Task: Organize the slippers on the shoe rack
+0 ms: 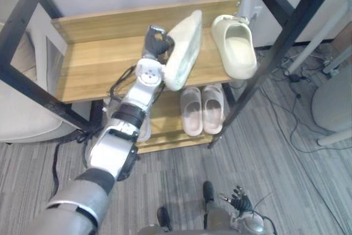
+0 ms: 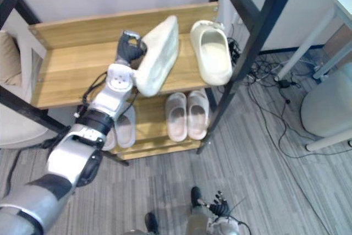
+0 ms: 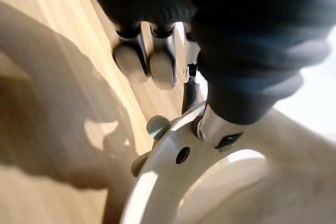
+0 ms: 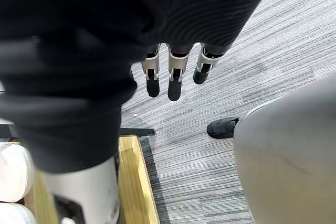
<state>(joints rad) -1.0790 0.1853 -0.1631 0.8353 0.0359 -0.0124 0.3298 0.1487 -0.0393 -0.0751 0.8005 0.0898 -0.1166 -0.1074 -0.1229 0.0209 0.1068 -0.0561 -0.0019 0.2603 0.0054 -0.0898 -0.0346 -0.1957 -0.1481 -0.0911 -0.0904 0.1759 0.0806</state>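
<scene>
A wooden shoe rack (image 1: 99, 61) stands ahead of me. My left hand (image 1: 157, 42) is over its top shelf, shut on the rim of a cream slipper (image 1: 184, 50) that is tilted up on its side. In the left wrist view the fingers (image 3: 142, 61) curl beside that slipper's edge (image 3: 262, 182). The matching cream slipper (image 1: 236, 45) lies flat, sole down, at the shelf's right end. My right hand (image 1: 239, 196) hangs low near the floor, its straight fingers (image 4: 176, 82) holding nothing.
A pink pair of slippers (image 1: 202, 108) sits on the lower shelf, with a pale pair (image 2: 124, 127) partly hidden behind my arm. A black metal frame (image 1: 286, 31) flanks the rack. A beige cushion (image 1: 16, 108) lies left; cables (image 1: 297, 75) and a white round base (image 1: 333, 100) lie right.
</scene>
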